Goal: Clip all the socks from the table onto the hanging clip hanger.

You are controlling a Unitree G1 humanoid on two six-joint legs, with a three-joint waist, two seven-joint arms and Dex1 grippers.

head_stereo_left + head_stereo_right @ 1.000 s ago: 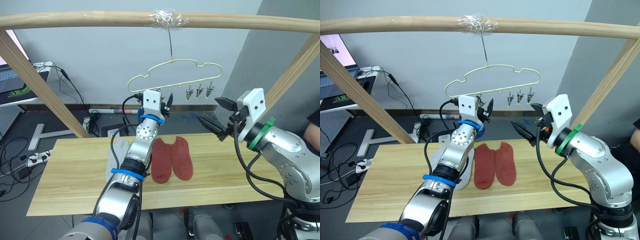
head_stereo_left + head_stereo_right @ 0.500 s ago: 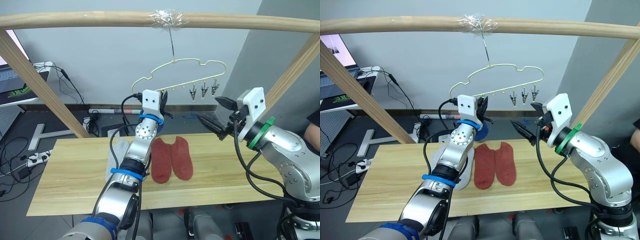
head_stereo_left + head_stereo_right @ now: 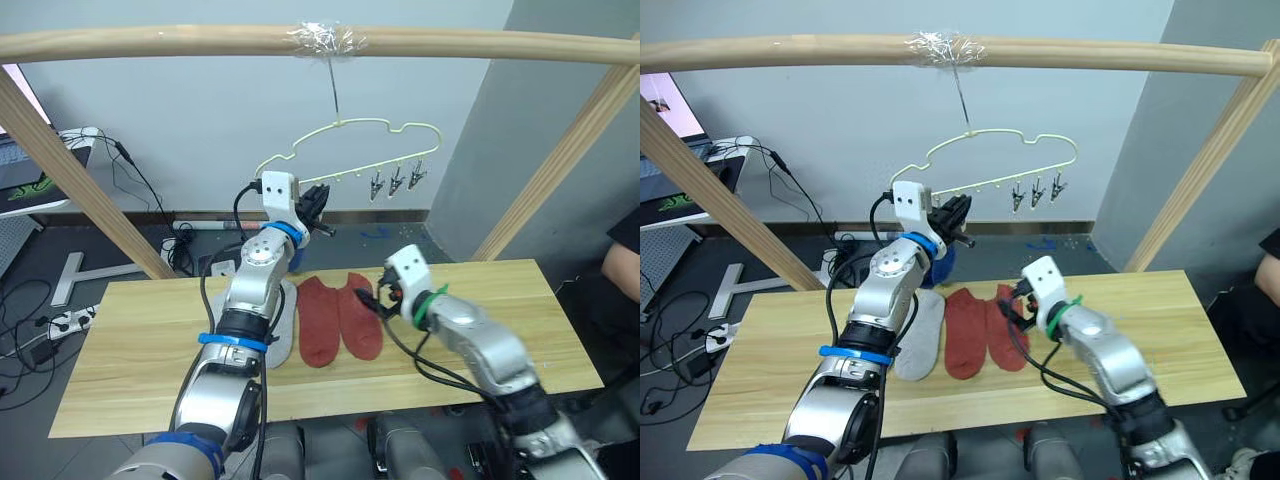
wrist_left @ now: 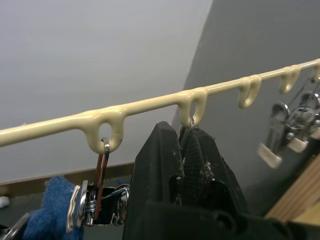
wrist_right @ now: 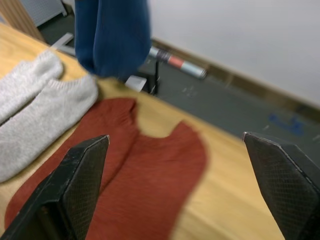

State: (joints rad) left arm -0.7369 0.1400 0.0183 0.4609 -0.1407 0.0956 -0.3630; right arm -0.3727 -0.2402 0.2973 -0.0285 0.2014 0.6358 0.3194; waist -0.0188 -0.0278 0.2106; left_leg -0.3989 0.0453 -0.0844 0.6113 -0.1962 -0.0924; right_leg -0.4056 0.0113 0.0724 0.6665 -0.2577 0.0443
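Wooden table (image 3: 1160,330) bears 2 flat rust-red socks (image 3: 985,330) beneath the wide-spread right claw (image 5: 175,165).

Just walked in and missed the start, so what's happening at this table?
A two-armed robot is hanging socks. Its left tool is up at the cream clip hanger, closed on one of its metal clips, next to a blue sock already clipped on. Its right tool is down and open over the two rust red socks on the wooden table. Light grey socks lie beside them, not yet hung.
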